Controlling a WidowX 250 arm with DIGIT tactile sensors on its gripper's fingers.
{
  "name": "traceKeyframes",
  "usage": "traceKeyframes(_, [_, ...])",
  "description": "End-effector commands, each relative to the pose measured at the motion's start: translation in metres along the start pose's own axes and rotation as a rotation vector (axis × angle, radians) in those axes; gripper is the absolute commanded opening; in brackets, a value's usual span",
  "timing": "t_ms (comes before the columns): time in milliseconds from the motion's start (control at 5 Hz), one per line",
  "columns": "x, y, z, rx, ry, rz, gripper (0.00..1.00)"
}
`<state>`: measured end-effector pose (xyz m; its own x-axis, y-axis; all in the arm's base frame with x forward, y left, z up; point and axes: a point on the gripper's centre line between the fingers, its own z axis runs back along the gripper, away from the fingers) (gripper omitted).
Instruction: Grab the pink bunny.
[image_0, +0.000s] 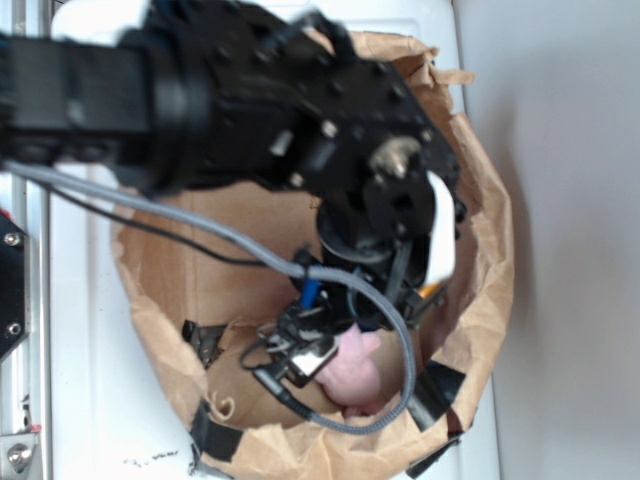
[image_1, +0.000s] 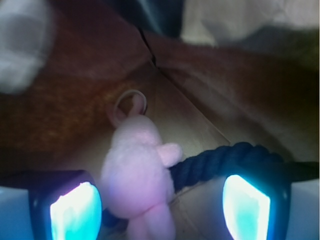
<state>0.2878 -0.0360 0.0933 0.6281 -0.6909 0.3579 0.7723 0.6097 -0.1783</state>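
Note:
The pink bunny is a fuzzy pale-pink plush lying on the brown paper floor of a bag, with a thin loop at its top. In the wrist view it sits between my two glowing fingertips, close to the left one and well apart from the right one. My gripper is open around it and not closed on it. A thick navy rope runs behind the bunny toward the right. From the exterior view the bunny shows partly under my gripper, low inside the bag.
The brown paper bag has tall crumpled walls all around, patched with black tape near the front rim. A grey cable loops off the arm into the bag. The bag stands on a white surface.

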Motion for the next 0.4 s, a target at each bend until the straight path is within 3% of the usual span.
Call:
traceKeyframes(0, [0.016, -0.007, -0.005, 0.078, 0.006, -0.051, 1.0])
traceKeyframes(200, [0.018, -0.013, -0.031, 0.056, 0.039, -0.093, 1.0])
